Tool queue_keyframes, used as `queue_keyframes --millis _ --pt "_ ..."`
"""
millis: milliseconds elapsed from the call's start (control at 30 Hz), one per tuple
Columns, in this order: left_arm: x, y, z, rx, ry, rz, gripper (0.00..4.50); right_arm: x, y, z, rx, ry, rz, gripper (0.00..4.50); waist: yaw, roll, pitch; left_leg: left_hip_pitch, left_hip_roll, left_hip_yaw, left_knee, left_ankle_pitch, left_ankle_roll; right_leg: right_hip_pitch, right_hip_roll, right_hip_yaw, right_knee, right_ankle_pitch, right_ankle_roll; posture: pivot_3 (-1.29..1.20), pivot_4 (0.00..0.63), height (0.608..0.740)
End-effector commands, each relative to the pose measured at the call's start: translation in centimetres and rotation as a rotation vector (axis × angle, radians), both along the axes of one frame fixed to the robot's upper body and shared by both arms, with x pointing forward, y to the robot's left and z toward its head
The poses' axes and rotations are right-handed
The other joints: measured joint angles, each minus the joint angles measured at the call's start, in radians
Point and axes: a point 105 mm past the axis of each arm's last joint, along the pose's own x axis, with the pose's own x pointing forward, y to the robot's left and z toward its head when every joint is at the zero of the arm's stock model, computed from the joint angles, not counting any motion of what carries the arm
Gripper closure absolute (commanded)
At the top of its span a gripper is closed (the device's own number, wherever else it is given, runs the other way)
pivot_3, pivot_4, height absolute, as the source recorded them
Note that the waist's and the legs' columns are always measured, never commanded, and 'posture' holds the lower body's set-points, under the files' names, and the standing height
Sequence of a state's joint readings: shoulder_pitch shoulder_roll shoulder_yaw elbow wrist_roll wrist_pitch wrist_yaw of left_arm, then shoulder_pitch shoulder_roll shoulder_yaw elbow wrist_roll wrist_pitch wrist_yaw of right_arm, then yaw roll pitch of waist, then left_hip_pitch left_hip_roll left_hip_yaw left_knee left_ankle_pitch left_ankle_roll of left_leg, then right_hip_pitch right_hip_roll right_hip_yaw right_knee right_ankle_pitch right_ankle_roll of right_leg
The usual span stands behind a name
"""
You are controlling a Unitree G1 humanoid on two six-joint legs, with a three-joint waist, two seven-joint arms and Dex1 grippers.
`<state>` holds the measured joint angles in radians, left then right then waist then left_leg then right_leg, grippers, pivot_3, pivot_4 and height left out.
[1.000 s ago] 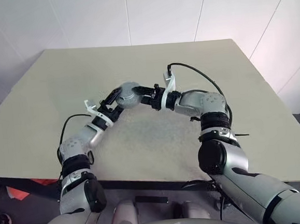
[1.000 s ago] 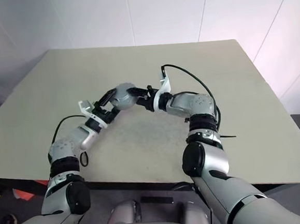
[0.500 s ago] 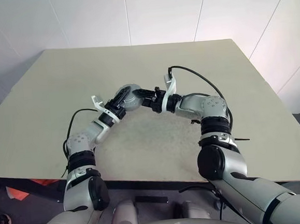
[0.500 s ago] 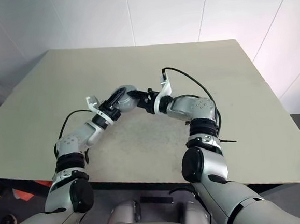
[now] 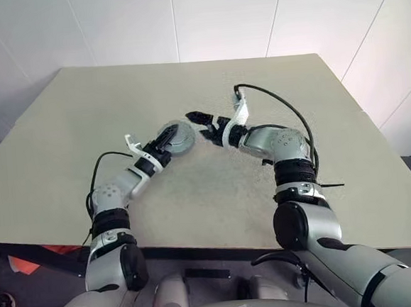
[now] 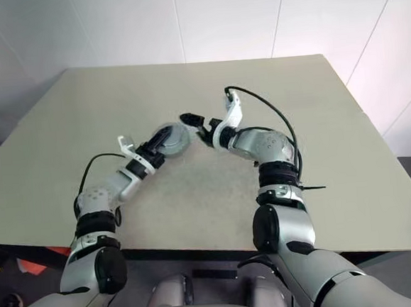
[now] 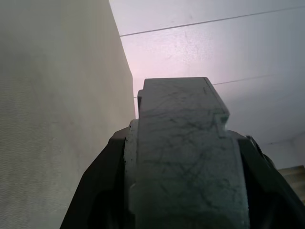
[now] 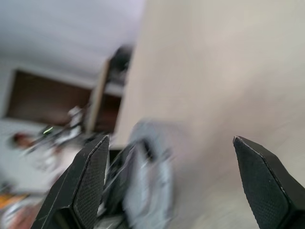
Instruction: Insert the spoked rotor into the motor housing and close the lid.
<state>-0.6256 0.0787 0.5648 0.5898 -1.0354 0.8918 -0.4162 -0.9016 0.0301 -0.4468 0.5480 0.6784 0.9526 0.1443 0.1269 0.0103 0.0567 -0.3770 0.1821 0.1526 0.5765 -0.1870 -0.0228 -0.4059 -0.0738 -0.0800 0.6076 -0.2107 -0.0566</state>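
Observation:
The motor housing (image 5: 176,136) is a round silver-grey puck held a little above the table, flat face toward the head camera. My left gripper (image 5: 164,147) is shut on it from the near left. In the left wrist view its scratched grey metal (image 7: 186,157) sits between the two black fingers (image 7: 102,191). My right gripper (image 5: 200,125) stands open just right of the puck and apart from it. The right wrist view shows that gripper's spread fingertips (image 8: 88,181) with the blurred puck (image 8: 147,176) beyond them. The spoked rotor is hidden. I cannot tell the lid apart from the housing.
The beige table (image 5: 271,84) stretches wide on all sides of both hands. A black cable (image 5: 280,105) loops over my right wrist. White wall panels rise behind the far edge.
My left gripper has closed on the puck. The right gripper has let go of it, opened wide and drawn back to the right.

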Motion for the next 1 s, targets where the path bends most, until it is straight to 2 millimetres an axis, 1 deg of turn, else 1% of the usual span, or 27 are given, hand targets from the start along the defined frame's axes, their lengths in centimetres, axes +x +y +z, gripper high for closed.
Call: queue_keyframes --millis 33,133,167,200,233,267,333,367,433,533,667,733,767,800,867,933,1000 --pt "1.2 2.8 1.9 0.026 -0.079 0.137 2.27 1.5 -1.7 0.3 -0.056 -0.047 -0.123 0.03 -0.001 0.000 0.000 0.000 0.000 0.000 0.000 0.000 0.000 0.000 0.000 0.000 0.000 0.000 0.000 0.00 0.000 0.740" --pt "2.4 8.1 0.9 0.105 -0.021 0.399 2.27 1.8 -2.2 0.1 -0.045 -0.051 -0.134 0.03 -0.008 0.000 0.000 0.001 0.000 0.000 0.000 0.000 0.000 0.000 0.000 0.000 0.000 0.000 0.000 0.00 0.000 0.740" --pt "2.5 10.6 0.7 0.124 0.004 0.492 2.27 1.7 -2.1 -0.1 -0.044 -0.047 -0.124 0.03 -0.012 0.000 0.000 0.001 0.000 0.000 0.000 0.000 0.000 0.000 0.000 0.000 0.000 0.000 0.000 0.00 0.000 0.740" --pt "2.4 12.3 0.5 0.137 0.022 0.556 2.27 1.6 -2.0 -0.3 -0.044 -0.041 -0.117 0.03 -0.020 0.000 0.000 0.001 0.000 -0.001 0.000 0.000 0.000 0.000 0.001 0.000 0.000 0.000 0.000 0.00 0.000 0.740" --pt "2.4 13.4 0.4 0.144 0.032 0.594 2.27 1.6 -1.9 -0.4 -0.045 -0.038 -0.112 0.03 -0.027 -0.001 0.001 0.001 0.001 -0.001 0.000 0.000 0.000 0.000 0.001 0.000 0.000 0.000 0.000 0.00 0.000 0.740" --pt "2.2 14.8 0.2 0.165 0.049 0.643 2.27 1.5 -1.7 -0.6 -0.054 -0.041 -0.108 0.03 -0.030 -0.002 0.001 0.001 0.001 -0.002 0.000 0.000 0.000 0.000 0.002 0.000 0.000 0.000 0.000 0.00 0.000 0.740" --pt "1.9 17.1 -0.1 0.186 0.077 0.724 2.27 1.5 -1.3 -0.9 -0.064 -0.038 -0.100 0.03 -0.029 -0.004 0.002 0.001 0.000 -0.002 0.000 0.000 0.000 0.000 0.002 0.000 0.000 0.000 0.000 0.00 0.000 0.740" --pt "1.7 18.0 -0.2 0.190 0.085 0.755 2.27 1.5 -1.0 -0.9 -0.065 -0.039 -0.094 0.03 -0.028 -0.005 0.003 0.000 0.000 -0.002 0.000 0.000 0.000 0.000 0.002 0.000 0.000 0.000 0.000 0.00 0.000 0.740" --pt "1.6 18.7 -0.3 0.193 0.093 0.785 2.27 1.4 -0.7 -1.0 -0.065 -0.040 -0.086 0.03 -0.024 -0.006 0.003 0.000 0.000 -0.002 0.000 0.000 0.000 0.000 0.001 0.000 0.000 0.000 0.000 0.00 0.000 0.740" --pt "1.5 18.9 -0.5 0.207 0.092 0.797 2.27 1.4 -0.5 -1.2 -0.075 -0.037 -0.074 0.03 -0.008 -0.007 0.004 0.000 0.000 -0.002 0.001 0.000 0.000 0.001 0.000 0.000 0.000 0.000 0.000 0.00 0.000 0.740" --pt "1.6 18.3 -1.0 0.250 0.095 0.773 1.07 1.4 -0.6 -1.5 -0.078 -0.016 -0.072 0.00 0.001 -0.010 0.005 0.002 0.000 -0.002 0.003 0.000 0.000 0.003 0.000 0.000 0.002 0.000 0.000 0.00 0.000 0.740" --pt "1.6 18.5 -1.5 0.267 0.129 0.783 0.28 1.3 -0.4 -1.5 -0.073 -0.012 -0.056 0.00 0.000 -0.010 0.005 0.005 0.000 -0.002 0.003 0.000 -0.001 0.006 0.000 0.000 0.003 0.000 0.000 0.00 0.000 0.740" --pt "1.6 18.6 -1.6 0.272 0.138 0.789 0.02 1.3 -0.3 -1.6 -0.071 -0.009 -0.045 0.00 0.000 -0.010 0.005 0.007 0.000 -0.002 0.003 0.001 -0.001 0.006 0.000 0.000 0.004 0.000 0.000 0.00 0.000 0.740" --pt "1.6 18.7 -1.5 0.279 0.135 0.795 0.02 1.2 -0.1 -1.7 -0.072 -0.005 -0.032 0.00 -0.001 -0.010 0.005 0.008 0.001 -0.002 0.003 0.001 -0.001 0.007 0.000 0.000 0.005 0.000 0.000 0.00 0.000 0.740" --pt "1.5 19.3 -1.0 0.300 0.109 0.810 0.02 0.8 0.2 -2.7 -0.099 0.023 -0.002 0.00 -0.002 -0.010 0.005 0.009 0.001 -0.002 0.002 0.002 -0.003 0.007 0.000 0.000 0.007 0.000 0.000 0.00 0.000 0.740" --pt "1.4 20.6 0.0 0.318 0.083 0.844 0.02 0.2 0.6 -3.7 -0.126 0.048 0.046 0.00 -0.003 -0.010 0.005 0.010 0.001 -0.002 0.002 0.002 -0.003 0.007 0.000 0.000 0.007 -0.001 -0.001 0.00 0.000 0.740" --pt "1.2 21.5 0.7 0.337 0.061 0.869 0.02 -0.1 0.9 -4.3 -0.134 0.060 0.080 0.00 -0.006 -0.010 0.005 0.010 0.001 -0.002 0.003 0.002 -0.004 0.007 0.000 0.000 0.007 -0.001 -0.001 0.00 0.000 0.740"
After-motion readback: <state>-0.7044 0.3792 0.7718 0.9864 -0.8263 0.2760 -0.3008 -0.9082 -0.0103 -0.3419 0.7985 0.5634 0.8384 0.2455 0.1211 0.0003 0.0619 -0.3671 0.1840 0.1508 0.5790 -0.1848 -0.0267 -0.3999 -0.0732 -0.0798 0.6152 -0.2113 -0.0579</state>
